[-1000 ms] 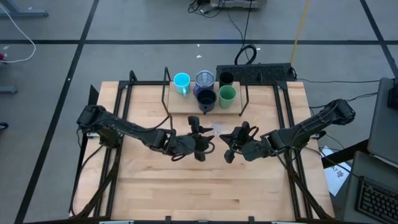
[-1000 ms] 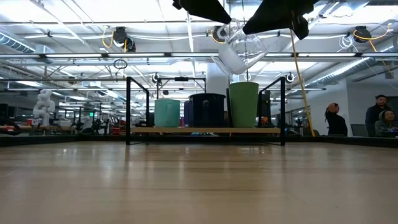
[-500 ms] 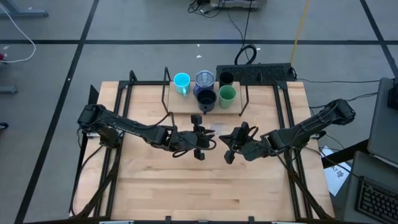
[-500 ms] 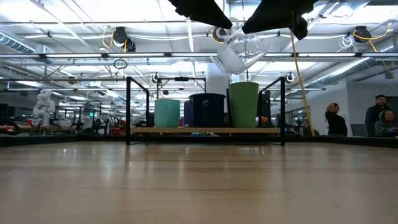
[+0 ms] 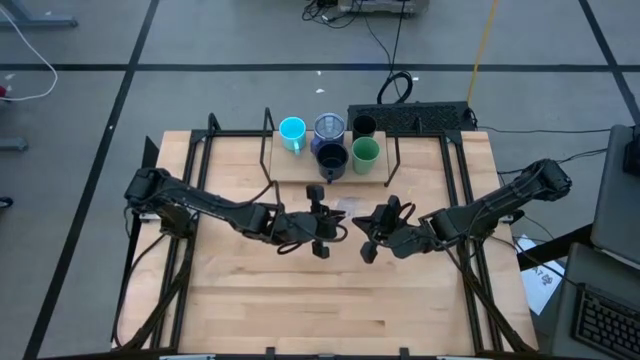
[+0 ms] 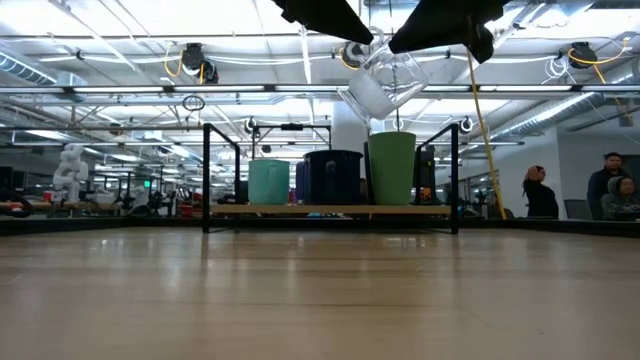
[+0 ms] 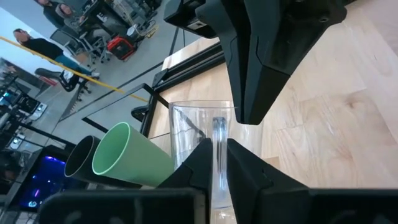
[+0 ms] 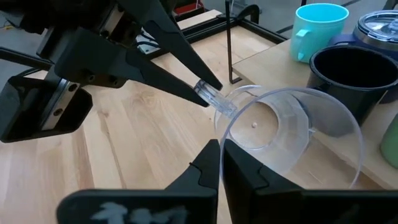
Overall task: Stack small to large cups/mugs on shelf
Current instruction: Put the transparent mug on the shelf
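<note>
Both arms are meeting over the middle of the bench [image 5: 250, 300], just at six o'clock of the shelf [image 5: 290, 172], and both are gripping the clear cup [image 6: 385, 82] between them. The cup is hanging in the air, tilted, well above the shelf's board in the low view.

The left end effector [image 5: 322, 222] is reaching in from nine o'clock, its fingers [image 7: 211, 163] clenched on the cup's handle. The right end effector [image 5: 372, 228] is coming in from three o'clock, and its fingers [image 8: 208, 163] are likewise pinching the cup's thin wall, one inside and one outside. In the right wrist view the cup's open mouth is facing the camera and its round base is showing through.

The other vessels are standing on the shelf at twelve o'clock of the end effectors. The cyan mug [image 5: 292, 131] is sitting at the shelf's nine o'clock end, with the blue-purple mug [image 5: 329, 126] just beside it toward three o'clock. The black mug [image 5: 332, 158] is standing at six o'clock of the blue-purple one, near the shelf's front edge. The green cup [image 5: 366, 152] is standing just beside the black mug at three o'clock, and the dark tumbler [image 5: 364, 127] is sitting behind the green cup.
</note>
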